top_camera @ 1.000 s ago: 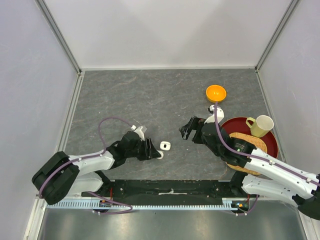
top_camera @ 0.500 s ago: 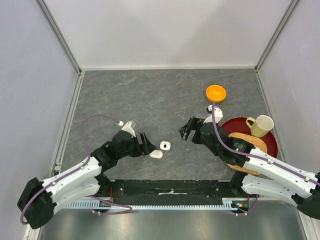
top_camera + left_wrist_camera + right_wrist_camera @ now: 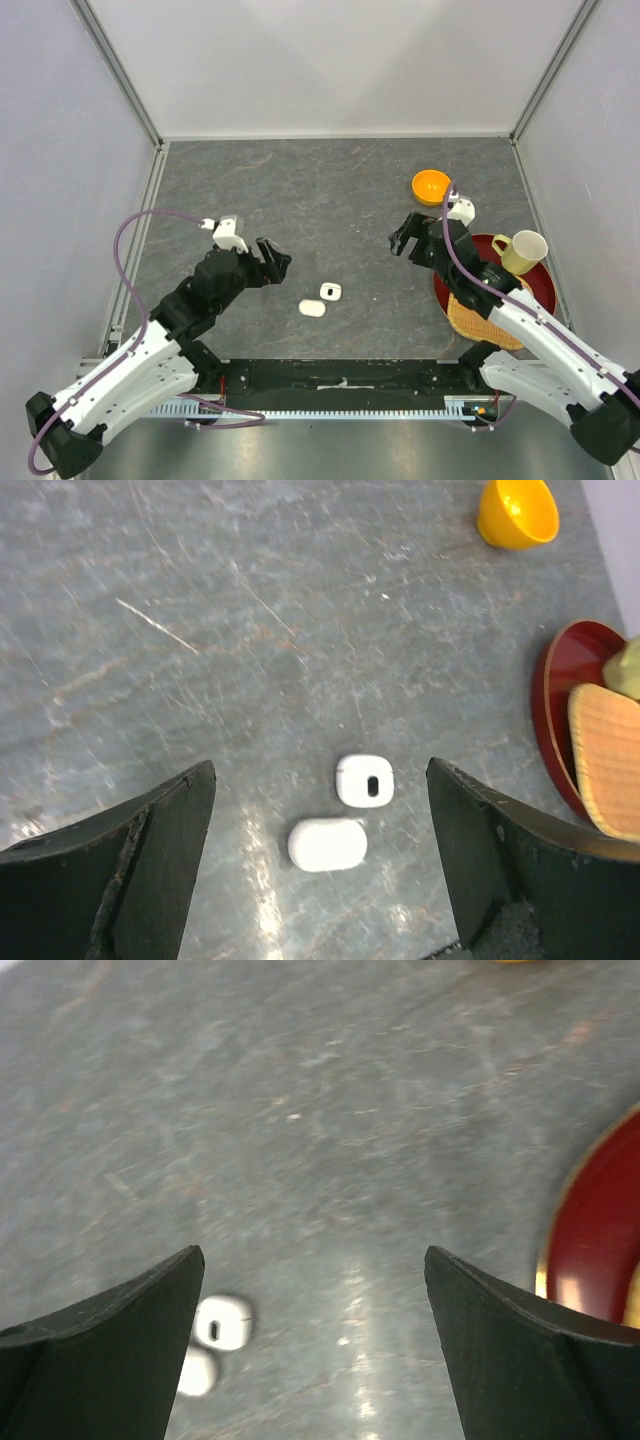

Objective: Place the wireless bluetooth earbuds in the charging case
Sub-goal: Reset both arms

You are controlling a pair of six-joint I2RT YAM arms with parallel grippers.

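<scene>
Two small white charging cases lie side by side on the grey table. One is a rounded square with a dark slot point(image 3: 330, 291) point(image 3: 365, 780) point(image 3: 222, 1321). The other is a plain pill shape point(image 3: 312, 309) point(image 3: 327, 844) point(image 3: 197, 1371), just in front of it and to its left. Both look closed. The earbuds are out of view. My left gripper point(image 3: 272, 258) point(image 3: 318, 770) hangs open and empty, above and left of the cases. My right gripper point(image 3: 405, 237) point(image 3: 312, 1255) is open and empty too, well right of them.
An orange bowl point(image 3: 431, 185) point(image 3: 517, 512) stands at the back right. A red plate point(image 3: 492, 243) by the right arm holds a pale yellow mug point(image 3: 522, 250) and a woven mat point(image 3: 480, 312). Grey walls enclose the table.
My left gripper opened at the pill-shaped case, then drew back up and to the left, leaving the case on the table. My right arm pulled away to the right.
</scene>
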